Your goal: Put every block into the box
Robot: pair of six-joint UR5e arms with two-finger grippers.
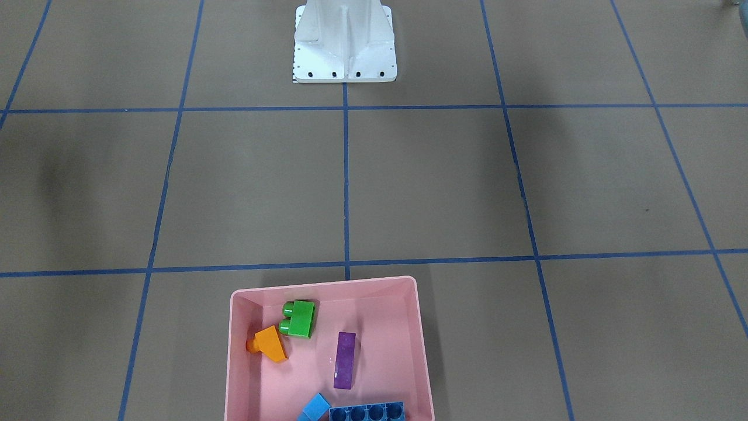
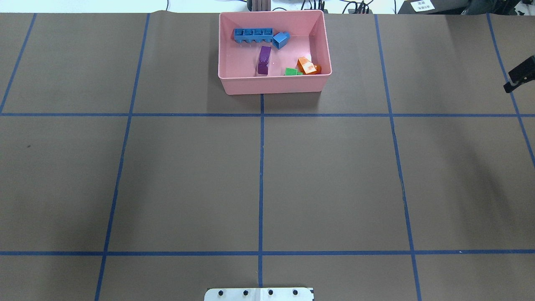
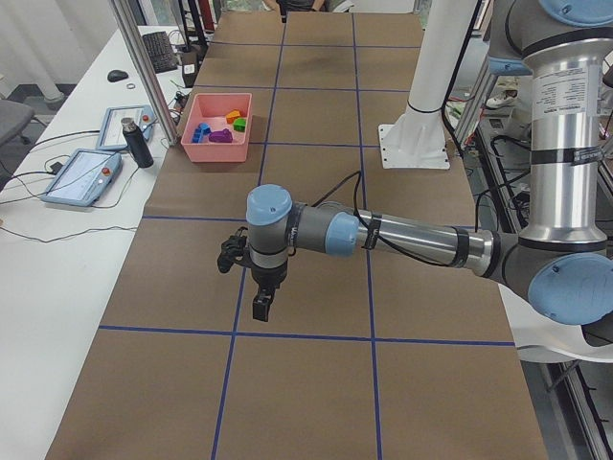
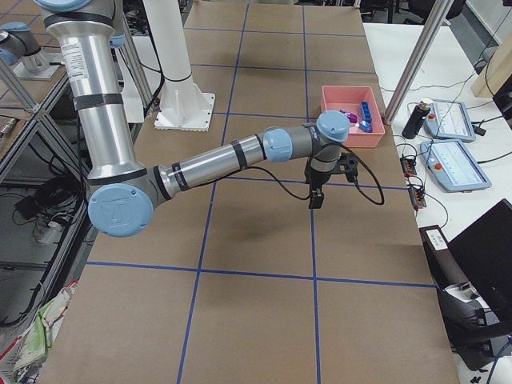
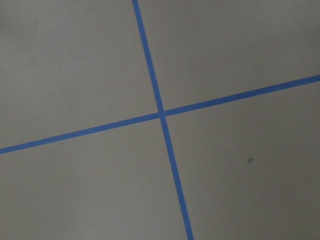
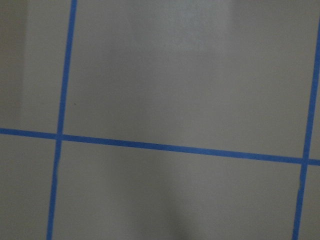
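Five blocks (image 1: 345, 359) lie inside the box (image 1: 385, 327) — scattered.

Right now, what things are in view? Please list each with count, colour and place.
table: 1, brown with blue lines, whole scene.
box: 1, pink, table's far edge from robot.
long block: 1, purple, in box.
four-stud block: 1, blue, in box.
cube: 1, light blue, in box.
sloped block: 1, orange, in box.
two-stud block: 1, green, in box.
base: 1, white, robot's side.
pendants: 2, grey-blue, side desk.
left gripper: 1, black, above table.
right gripper: 1, black, above table.
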